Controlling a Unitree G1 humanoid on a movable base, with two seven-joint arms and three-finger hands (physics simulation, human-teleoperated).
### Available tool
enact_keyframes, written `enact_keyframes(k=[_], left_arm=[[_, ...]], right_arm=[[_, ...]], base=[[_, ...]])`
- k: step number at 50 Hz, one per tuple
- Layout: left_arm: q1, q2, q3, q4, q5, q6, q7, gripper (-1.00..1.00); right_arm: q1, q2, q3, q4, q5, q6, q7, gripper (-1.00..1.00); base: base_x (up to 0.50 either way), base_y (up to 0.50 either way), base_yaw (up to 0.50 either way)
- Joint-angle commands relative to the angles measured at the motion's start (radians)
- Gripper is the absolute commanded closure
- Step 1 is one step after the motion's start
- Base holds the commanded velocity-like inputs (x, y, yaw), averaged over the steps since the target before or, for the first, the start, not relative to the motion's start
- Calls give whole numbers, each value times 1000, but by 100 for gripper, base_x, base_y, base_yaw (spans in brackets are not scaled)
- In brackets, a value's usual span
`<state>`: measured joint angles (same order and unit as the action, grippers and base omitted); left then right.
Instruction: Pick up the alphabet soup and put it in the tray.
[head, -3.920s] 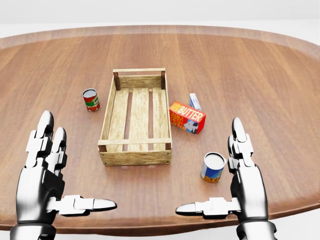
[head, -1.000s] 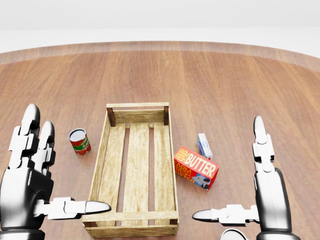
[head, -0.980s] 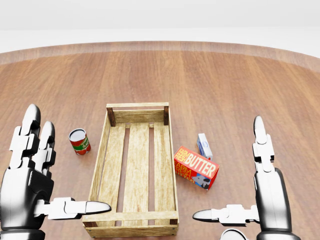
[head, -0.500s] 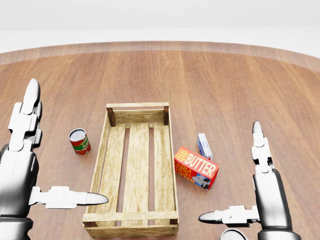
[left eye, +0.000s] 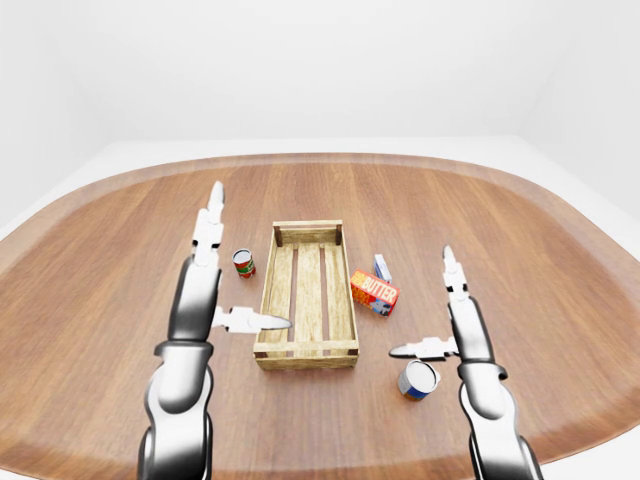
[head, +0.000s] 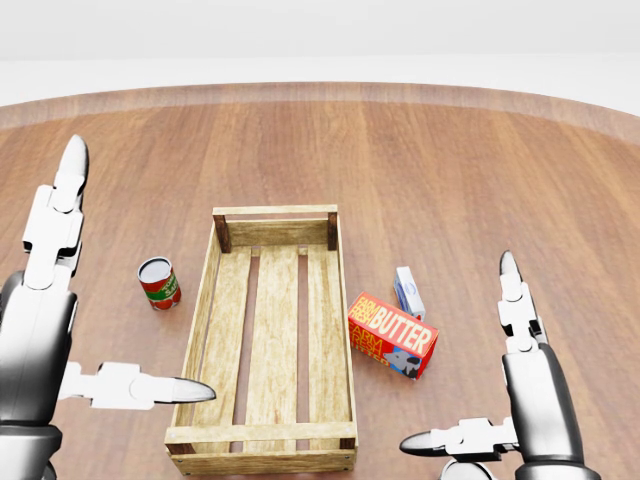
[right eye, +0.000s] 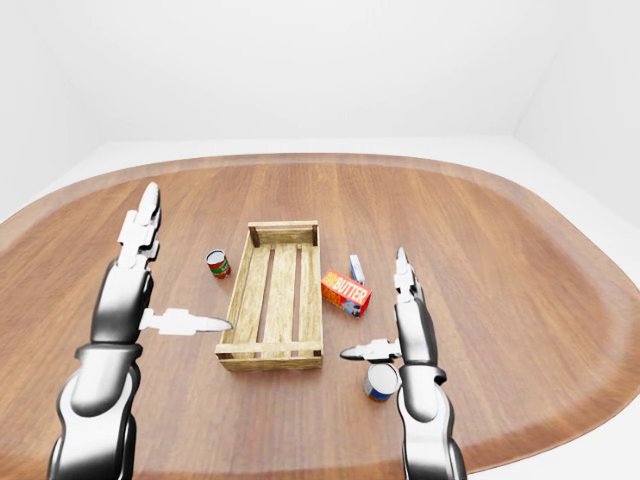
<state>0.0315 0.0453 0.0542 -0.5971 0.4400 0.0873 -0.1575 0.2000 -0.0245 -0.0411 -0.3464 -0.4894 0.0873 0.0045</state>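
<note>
A can with a blue and orange label and a white top (left eye: 418, 380), which I take for the alphabet soup, stands on the wooden table just below my right hand (right eye: 372, 303). In the head view only its top edge shows, at the bottom border. The slatted wooden tray (head: 197, 320) lies in the middle with nothing in it. Left of the tray my left hand (right eye: 190, 256) hovers above the table. Both hands are open, fingers straight up and thumbs pointing inward, holding nothing.
A red and green can (head: 158, 283) stands left of the tray, between it and my left hand. A red butter box (head: 392, 334) and a small white and blue box (head: 407, 292) lie right of the tray. The round table (head: 450, 170) stretches far beyond.
Since 3.9 s ago the camera has shifted and everything sits lower in the picture. In the last second my left fingers stretched upward and my right hand sank a little.
</note>
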Motion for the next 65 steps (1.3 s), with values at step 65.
enact_keyframes(k=[65], left_arm=[[-409,259,146,244,90,-108,-541,-100]], right_arm=[[5,-8,-20,28,-22,-4,51,-100]], base=[[0,0,0]])
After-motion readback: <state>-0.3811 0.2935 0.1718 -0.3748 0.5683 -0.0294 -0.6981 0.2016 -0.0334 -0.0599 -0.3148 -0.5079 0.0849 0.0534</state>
